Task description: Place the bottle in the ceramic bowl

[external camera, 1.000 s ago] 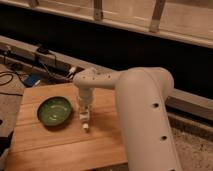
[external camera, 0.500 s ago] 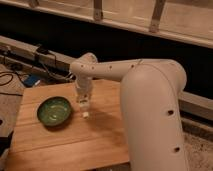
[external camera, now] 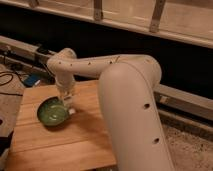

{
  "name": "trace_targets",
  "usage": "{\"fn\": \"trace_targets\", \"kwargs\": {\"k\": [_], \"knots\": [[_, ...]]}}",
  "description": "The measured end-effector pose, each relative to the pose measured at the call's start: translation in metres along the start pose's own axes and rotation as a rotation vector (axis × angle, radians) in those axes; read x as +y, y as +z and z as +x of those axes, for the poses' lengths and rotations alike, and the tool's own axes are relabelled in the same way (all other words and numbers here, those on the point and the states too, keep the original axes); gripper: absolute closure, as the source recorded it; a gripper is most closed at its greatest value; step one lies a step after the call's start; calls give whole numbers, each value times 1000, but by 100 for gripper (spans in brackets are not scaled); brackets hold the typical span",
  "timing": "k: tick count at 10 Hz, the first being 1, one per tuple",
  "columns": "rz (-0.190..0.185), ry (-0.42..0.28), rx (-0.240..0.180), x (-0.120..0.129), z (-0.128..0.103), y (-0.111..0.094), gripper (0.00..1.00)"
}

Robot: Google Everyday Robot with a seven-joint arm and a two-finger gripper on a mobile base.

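Gripper (external camera: 66, 101) holds bottle (external camera: 70, 107) beside ceramic bowl (external camera: 52, 112).

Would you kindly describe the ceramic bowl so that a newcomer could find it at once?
Start at the wooden table in the lower left. On its left half, just below the claw at the end of the white arm, sits the ceramic bowl. It is the only round, glossy green thing there; the claw hovers at its right rim.
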Motion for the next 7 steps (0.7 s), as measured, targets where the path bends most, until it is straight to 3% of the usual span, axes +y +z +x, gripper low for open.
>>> {"fn": "trace_targets", "kwargs": {"k": [3,4,5,7], "knots": [[-38,-78,37,43,8,14,100],[-40,-78,33,44,7,13,98],[-35,-73,35,39,8,13,93],[-37,-77,36,42,7,13,71]]}}
